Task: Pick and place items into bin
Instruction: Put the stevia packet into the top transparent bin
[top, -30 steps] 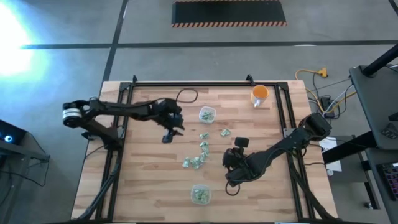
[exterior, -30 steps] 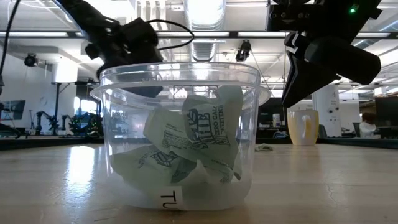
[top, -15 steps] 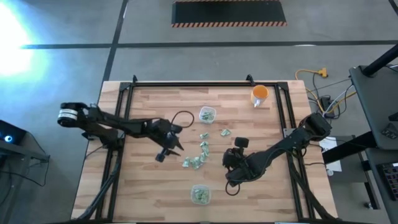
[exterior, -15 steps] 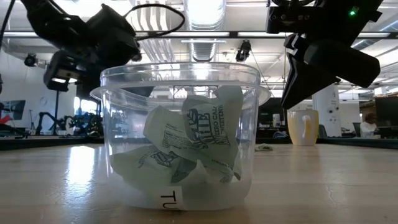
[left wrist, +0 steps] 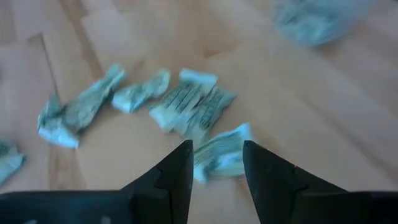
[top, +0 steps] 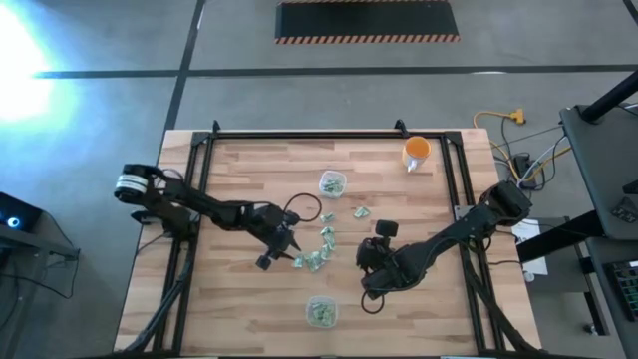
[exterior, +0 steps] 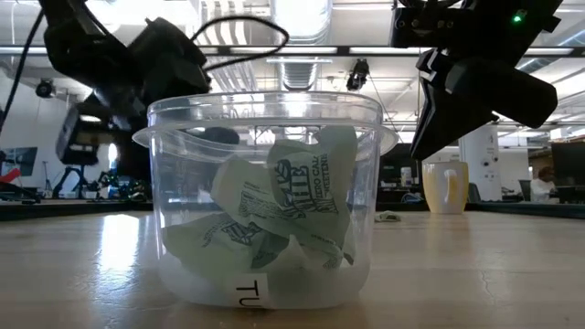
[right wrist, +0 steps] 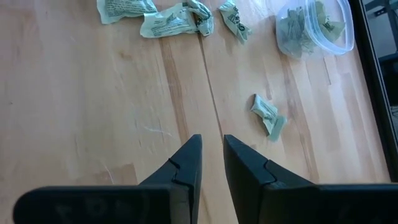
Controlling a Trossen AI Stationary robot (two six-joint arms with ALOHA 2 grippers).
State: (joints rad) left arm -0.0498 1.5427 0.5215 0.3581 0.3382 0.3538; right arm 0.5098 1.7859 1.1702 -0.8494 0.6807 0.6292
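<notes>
The tabletop point(top: 229, 289) carried loose items point(left wrist: 193, 107), long axes lying flat, just ahead of the left gripper point(left wrist: 216, 163), whose fingers point(left wrist: 177, 171) stood apart, empty. The right gripper's point(right wrist: 211, 158) fingers were nearly together, empty.

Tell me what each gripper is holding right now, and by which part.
Nothing is held. The left gripper stands open above a pale green-and-white crinkly wrapped piece on the table; the right gripper hangs empty, fingers nearly together.
</notes>
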